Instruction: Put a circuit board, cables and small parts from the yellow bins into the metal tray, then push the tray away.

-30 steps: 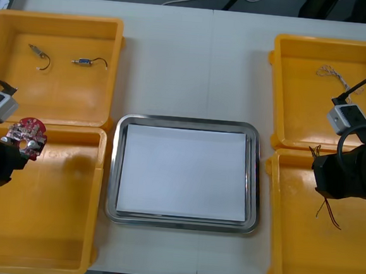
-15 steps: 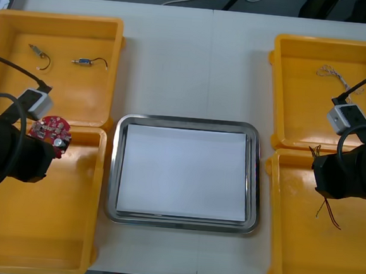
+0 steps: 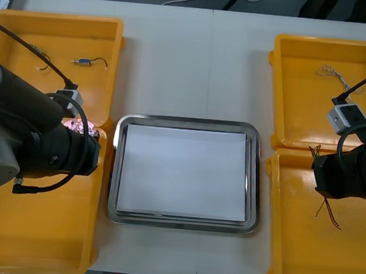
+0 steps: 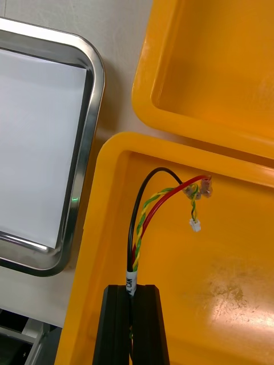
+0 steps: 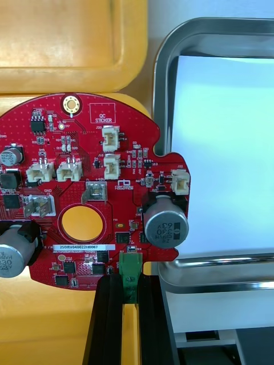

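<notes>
The left gripper (image 5: 129, 283) hangs over the near left yellow bin (image 3: 35, 239). Its fingers are pinched on the edge of the round red circuit board (image 5: 94, 191), at a green connector, and the board spreads out flat beyond the fingertips. A second ago this gripper hung by the bin's outer side. It has since swung inward across the bin, so the board now lies over the bin's inner far corner. The board's edge with the large silver capacitor stops short of the rim of the metal tray (image 3: 254, 181). The tray's white inside lies just beside the fingers, toward the robot's right.

Over the near right yellow bin (image 3: 312, 268), the right gripper (image 4: 132, 289) has not moved in that second. Its fingers are closed almost together on the red and yellow cable (image 4: 136, 251), which runs with a black strand. The wires rise from between the fingertips, arch over the bin's floor and end in small connectors ahead of the fingers. The tray's near corner lies to this gripper's left, well apart from the cable.

The tray sits on the desk (image 3: 195, 62) between the two pairs of bins, where it was before.

Farther off, beyond the left fingers, the far left yellow bin (image 3: 52, 101) holds two small metal parts (image 3: 84, 61) with thin dark leads. The arm's own cable partly crosses one of them, and both lie as they did. The far right yellow bin (image 3: 299, 114) holds a pale twisted cable (image 3: 330, 74) near its far wall, also unmoved.
</notes>
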